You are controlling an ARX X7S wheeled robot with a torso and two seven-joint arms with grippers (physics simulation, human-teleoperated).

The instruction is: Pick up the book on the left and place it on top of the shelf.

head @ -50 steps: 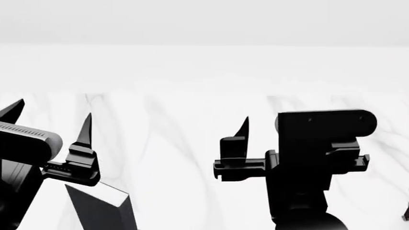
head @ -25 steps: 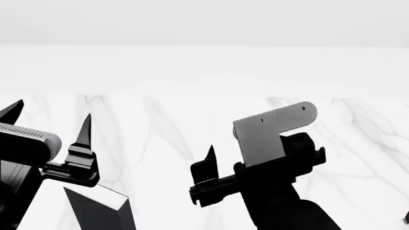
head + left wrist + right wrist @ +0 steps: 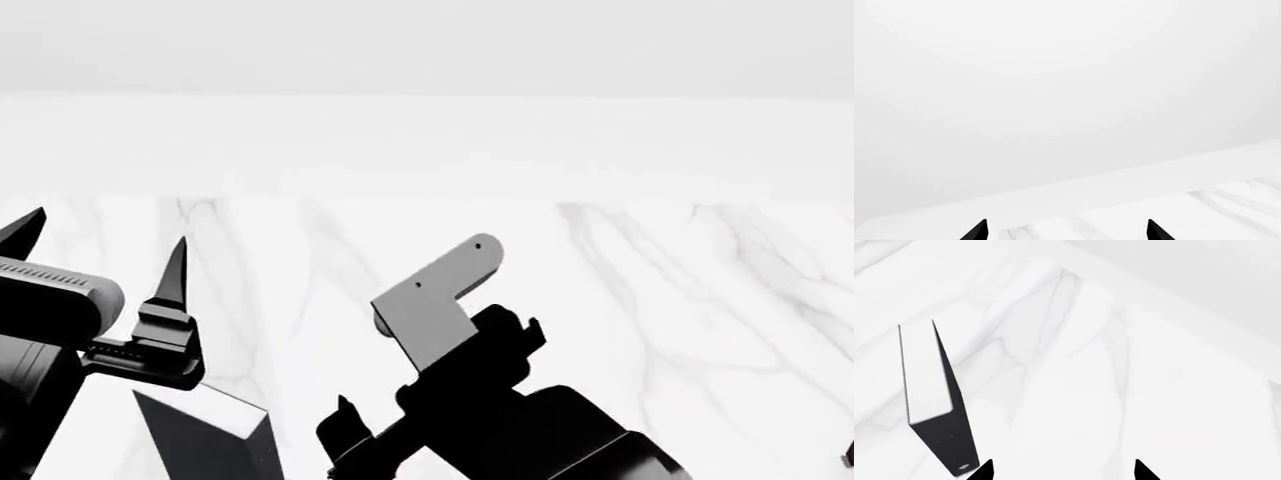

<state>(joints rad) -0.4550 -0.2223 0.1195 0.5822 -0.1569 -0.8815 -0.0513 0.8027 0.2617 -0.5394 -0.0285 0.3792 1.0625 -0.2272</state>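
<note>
Since the earlier frames, the right arm has been swinging down and toward the left of the head view, while the left arm and the book are sitting where they were.

Going from the left, I am seeing the left gripper [image 3: 96, 258] raised above the marble table [image 3: 641, 300], its two pointed fingers standing wide apart with nothing between them. The left wrist view is confirming this: both dark tips are showing at its edge, well apart, against the white wall and the table's far rim.

Just below that gripper in the head view, the book [image 3: 214, 430] is lying on the table at the frame's lower left, its dark cover and white page edges showing.

Further right, I am watching the right gripper [image 3: 354, 440] tilting low, partly cut by the frame. In the right wrist view its two tips [image 3: 984, 471] are standing wide apart and holding nothing. The book [image 3: 944, 432] is lying just beside the nearer tip, with the pale dot on its dark cover closest to it.
</note>
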